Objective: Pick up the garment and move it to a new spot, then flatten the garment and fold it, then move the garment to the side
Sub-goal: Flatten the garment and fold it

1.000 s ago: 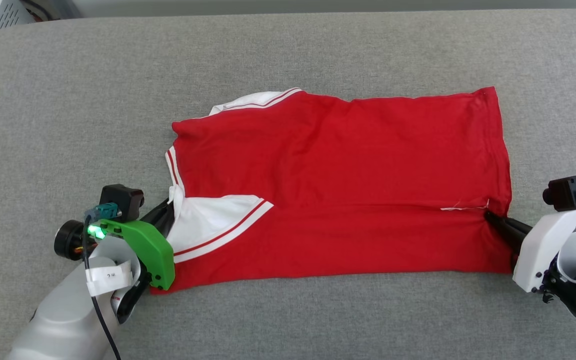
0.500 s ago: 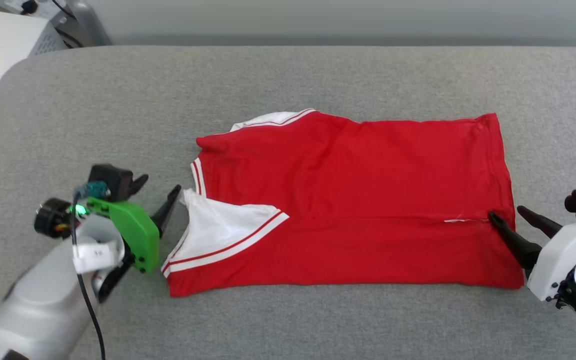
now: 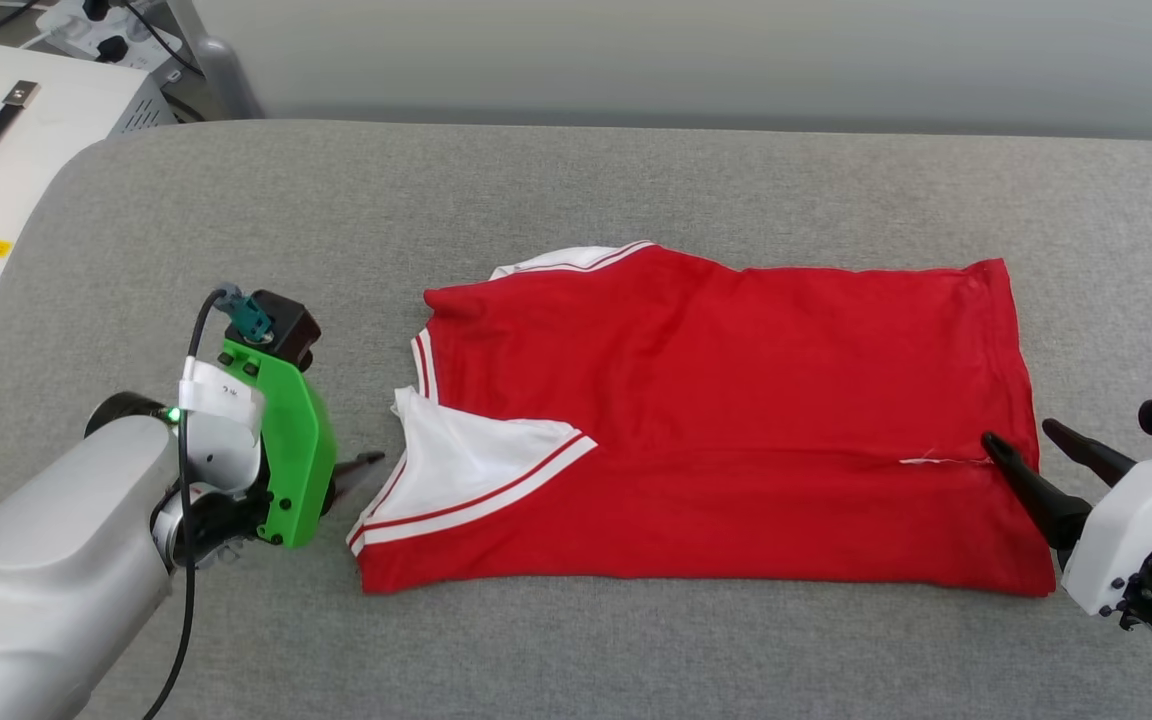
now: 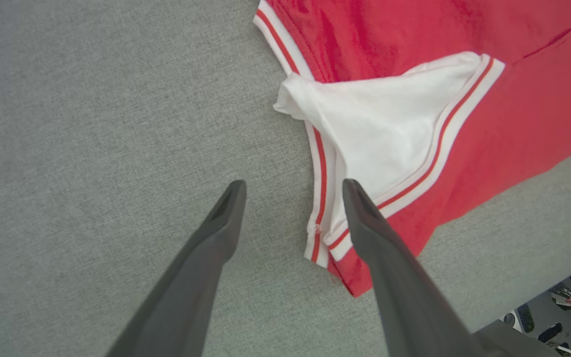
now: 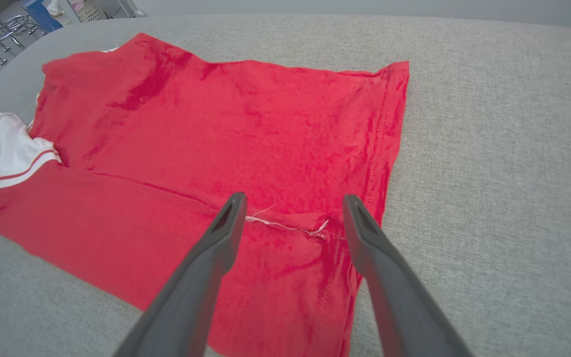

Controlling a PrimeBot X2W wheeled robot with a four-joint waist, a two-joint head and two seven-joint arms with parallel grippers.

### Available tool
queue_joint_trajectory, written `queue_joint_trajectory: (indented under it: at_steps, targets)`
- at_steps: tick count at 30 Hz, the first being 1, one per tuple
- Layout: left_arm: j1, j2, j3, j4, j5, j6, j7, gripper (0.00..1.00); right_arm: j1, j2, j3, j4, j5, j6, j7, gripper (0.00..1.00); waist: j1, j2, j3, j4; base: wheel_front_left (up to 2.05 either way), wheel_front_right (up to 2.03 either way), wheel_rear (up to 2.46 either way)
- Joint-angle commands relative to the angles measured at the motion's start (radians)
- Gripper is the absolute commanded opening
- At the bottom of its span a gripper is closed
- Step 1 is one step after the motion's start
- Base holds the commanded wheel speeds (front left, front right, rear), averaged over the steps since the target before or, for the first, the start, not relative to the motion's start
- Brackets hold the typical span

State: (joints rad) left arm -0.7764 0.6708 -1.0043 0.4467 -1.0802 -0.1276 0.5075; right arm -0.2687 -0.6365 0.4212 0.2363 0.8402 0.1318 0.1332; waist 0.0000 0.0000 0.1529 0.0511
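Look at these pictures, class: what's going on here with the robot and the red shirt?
A two-armed robot is folding a shirt on a grey pad. The shirt lies flat, with its near side folded over and a white sleeve on top. The left gripper is open just beside the collar end, and the right gripper is open at the hem end. Neither holds the cloth.

Counted: 1 red jersey T-shirt [image 3: 726, 400] | 2 grippers, listed as left gripper [image 4: 290, 184] and right gripper [image 5: 293, 198] | 1 white box [image 3: 36, 170] | 1 grey padded surface [image 3: 636, 180]
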Motion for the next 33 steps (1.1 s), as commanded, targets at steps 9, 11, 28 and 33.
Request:
queue_joint_trajectory:
  at_steps: [9,11,28,33]
  targets:
    - [0.080,-0.014,-0.051,0.040,-0.075,-0.003,0.088,1.00,0.010,0.030,-0.029,-0.023,-0.017,-0.001,0.044,1.00,0.0000,0.0000,0.031,-0.041,0.00,0.00,0.00]
    - [0.098,-0.025,-0.062,0.069,-0.071,-0.003,0.082,1.00,0.006,0.036,-0.033,-0.024,-0.020,-0.001,0.048,1.00,0.0000,0.0000,0.038,-0.048,0.00,0.00,0.00]
    - [0.124,-0.062,-0.086,0.139,-0.037,-0.003,-0.087,0.00,-0.042,-0.060,-0.058,-0.110,-0.065,-0.001,0.228,1.00,0.0000,0.0000,0.009,-0.056,0.00,0.00,0.00]
    - [0.110,-0.021,-0.073,0.062,-0.020,-0.003,-0.143,0.00,-0.052,-0.115,-0.066,-0.152,-0.040,-0.001,0.441,1.00,0.0000,0.0000,0.005,-0.048,0.00,0.00,0.00]
